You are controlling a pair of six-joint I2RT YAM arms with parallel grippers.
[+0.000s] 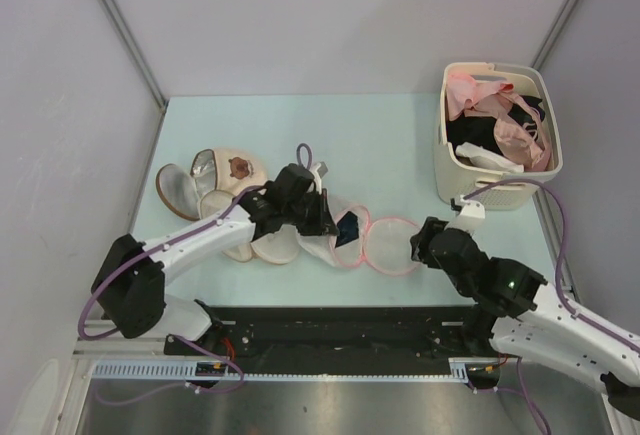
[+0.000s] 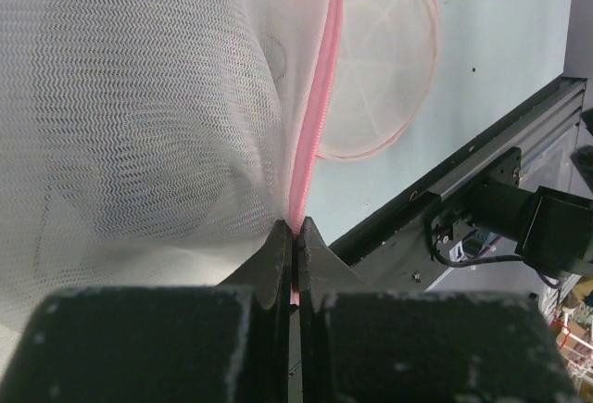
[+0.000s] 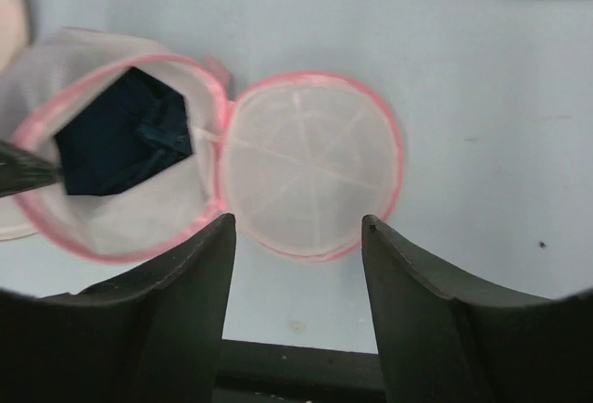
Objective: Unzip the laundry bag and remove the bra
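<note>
Centre frame, the left gripper [image 2: 295, 229] is clenching the pink rim of the unzipped laundry bag [image 3: 310, 176], the bra [image 3: 120, 144] showing inside; the right gripper [image 3: 296, 222] is hovering released, just right.

**Open bag at the front, basket far right**

The laundry bag [image 1: 325, 245] lies open near the front edge of the table [image 1: 380, 145], one half flat to the right of the other. The bra [image 1: 346, 228] sits inside the left half. The left gripper [image 2: 295, 236] is on the bag's left rim. The right gripper [image 1: 422, 247] is just right of the bag, apart from it. Other things [image 1: 215, 180] lie left of the bag. A basket [image 1: 500, 195] with clothes [image 1: 500, 120] in it stands at the far right.
</note>
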